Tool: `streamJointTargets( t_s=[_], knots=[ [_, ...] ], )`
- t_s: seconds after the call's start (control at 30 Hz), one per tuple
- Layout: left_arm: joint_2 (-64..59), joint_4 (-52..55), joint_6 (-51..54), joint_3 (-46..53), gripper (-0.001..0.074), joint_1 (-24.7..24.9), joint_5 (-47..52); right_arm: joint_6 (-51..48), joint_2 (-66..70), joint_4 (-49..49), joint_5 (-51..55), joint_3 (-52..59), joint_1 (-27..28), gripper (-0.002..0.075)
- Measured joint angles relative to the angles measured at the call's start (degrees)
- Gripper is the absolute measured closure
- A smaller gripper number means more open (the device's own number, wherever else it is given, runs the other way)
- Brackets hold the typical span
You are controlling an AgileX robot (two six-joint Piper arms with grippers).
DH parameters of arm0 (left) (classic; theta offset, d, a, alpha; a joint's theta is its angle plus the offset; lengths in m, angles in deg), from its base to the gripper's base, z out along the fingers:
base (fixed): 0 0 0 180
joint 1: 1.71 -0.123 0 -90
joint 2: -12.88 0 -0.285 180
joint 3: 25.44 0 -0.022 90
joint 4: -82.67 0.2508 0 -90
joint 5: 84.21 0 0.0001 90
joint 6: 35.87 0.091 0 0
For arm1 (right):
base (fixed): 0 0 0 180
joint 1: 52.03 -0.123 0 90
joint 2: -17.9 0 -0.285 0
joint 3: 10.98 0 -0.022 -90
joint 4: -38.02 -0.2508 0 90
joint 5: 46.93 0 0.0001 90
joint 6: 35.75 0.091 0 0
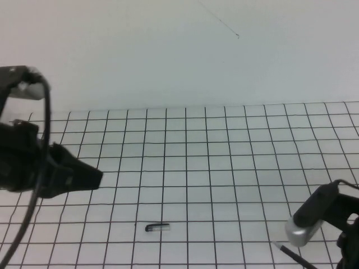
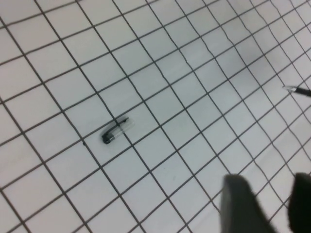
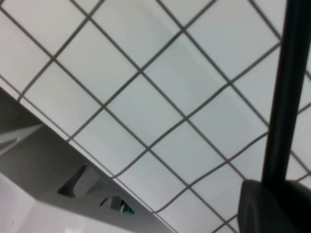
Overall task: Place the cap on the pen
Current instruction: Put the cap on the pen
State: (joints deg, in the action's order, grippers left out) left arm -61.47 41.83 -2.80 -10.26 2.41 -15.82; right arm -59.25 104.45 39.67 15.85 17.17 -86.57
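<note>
High view shows the cap (image 1: 157, 227) lying flat on the gridded worktop (image 1: 224, 168), apart from the left gripper (image 1: 92, 176), whose fingers (image 2: 240, 204) stand open above it. At the near right edge, the right gripper (image 1: 345, 249) is clamped on the pen (image 1: 293, 253), its silvery tip pointing towards the cap.

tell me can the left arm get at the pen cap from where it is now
Probably yes: the cap lies alone on bare grid, nothing between it and the open left end effector. The right end effector, at the near right corner, grips the pen.
</note>
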Motion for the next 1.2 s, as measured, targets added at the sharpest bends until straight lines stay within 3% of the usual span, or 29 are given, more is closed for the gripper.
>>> streamJointTargets(
  t_s=[0.13,0.37,0.53,0.7,0.9,1.2],
  knots=[
    [-5.2,4.1,-0.9,-2.5,0.0288,3.7,-0.7,1.7,-5.0,1.0,1.0,0.0,0.0,0.0668],
    [-14.4,14.1,0.3,-5.5,0.0356,12.6,-6.4,10.5,-14.9,9.0,5.4,0.0,0.0,0.0668],
    [-19.7,20.2,11.4,-5.8,0.0377,19.4,-9.6,11.2,-22.9,9.2,5.4,0.0,0.0,0.0668],
    [-24.8,34.9,20.1,-5.8,0.0377,25.8,-12.4,17.1,-29.9,7.7,5.4,0.0,0.0,0.0668],
    [-29.2,43.9,20.4,-5.8,0.0377,28.6,-17.1,18.1,-35.1,1.3,5.4,0.0,0.0,0.0668],
    [-34.3,38.3,21.2,-5.8,0.0377,28.6,-26.0,19.1,-36.4,1.8,5.4,4.8,0.0,0.0668]
  ],
)
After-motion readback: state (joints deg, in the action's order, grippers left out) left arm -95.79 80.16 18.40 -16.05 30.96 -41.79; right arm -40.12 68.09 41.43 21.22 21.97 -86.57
